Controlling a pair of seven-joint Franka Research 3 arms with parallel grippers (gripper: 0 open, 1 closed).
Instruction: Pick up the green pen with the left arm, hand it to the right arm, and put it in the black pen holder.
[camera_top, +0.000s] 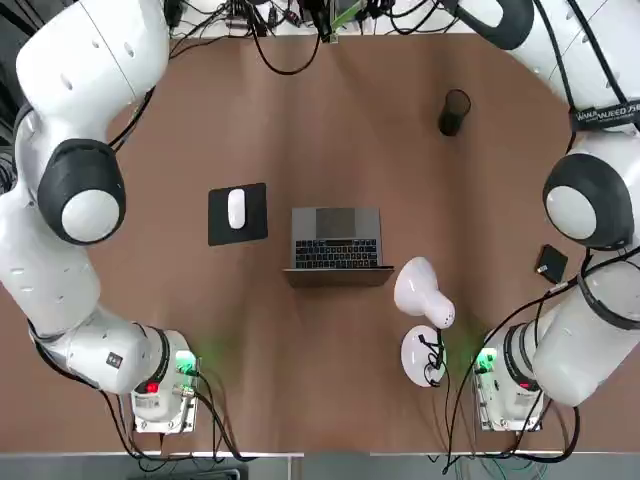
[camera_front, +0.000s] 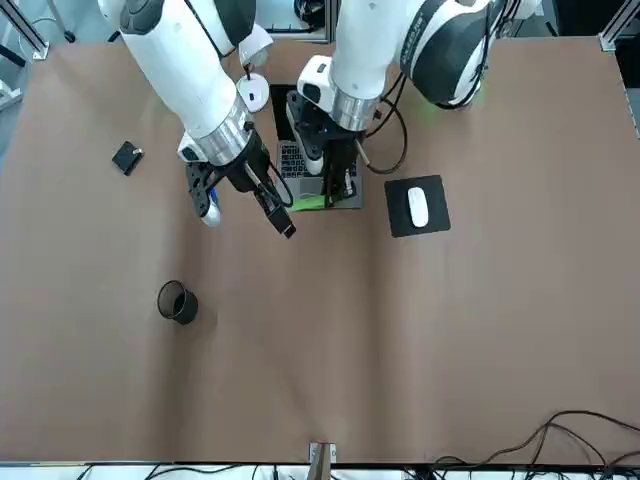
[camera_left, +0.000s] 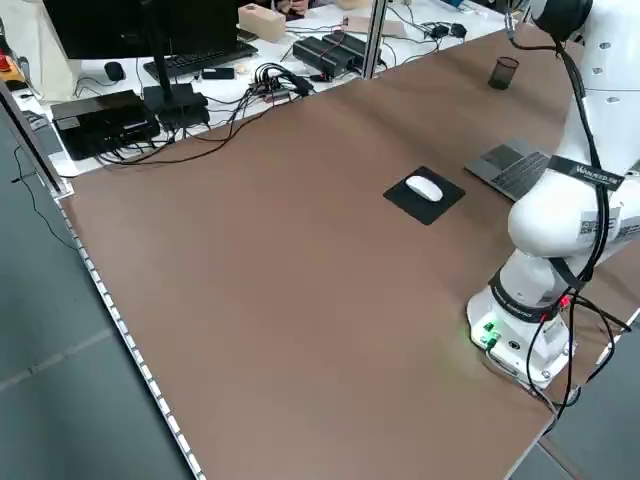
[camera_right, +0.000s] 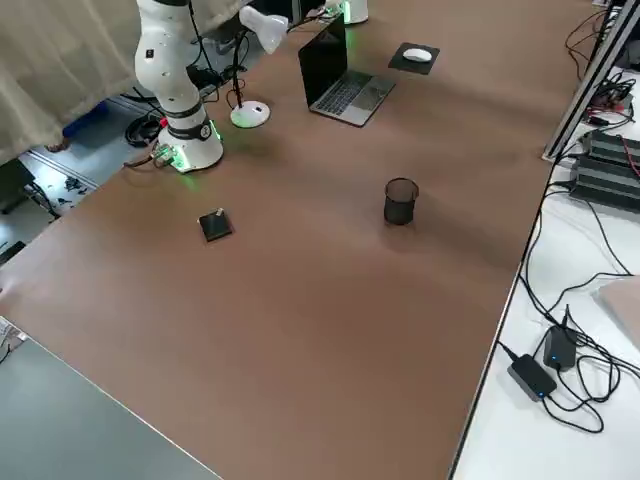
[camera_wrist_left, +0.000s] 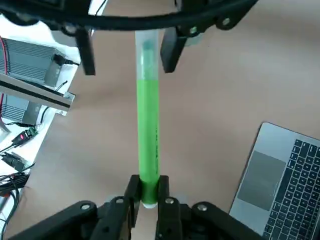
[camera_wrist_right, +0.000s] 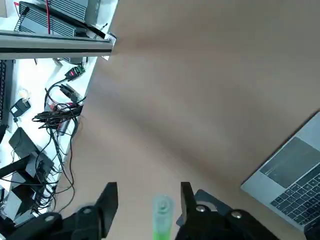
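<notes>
Green pen, thin light-green plastic stick, held above table mid-area | front: left gripper beside right gripper, over laptop | left wrist: clamps pen's end | right wrist: fingers straddle clear cap, not yet clenched | judged light, stiff, slick; grip cap-end barrel squarely.

Green pen held aloft over table, black pen holder upright, empty
</notes>
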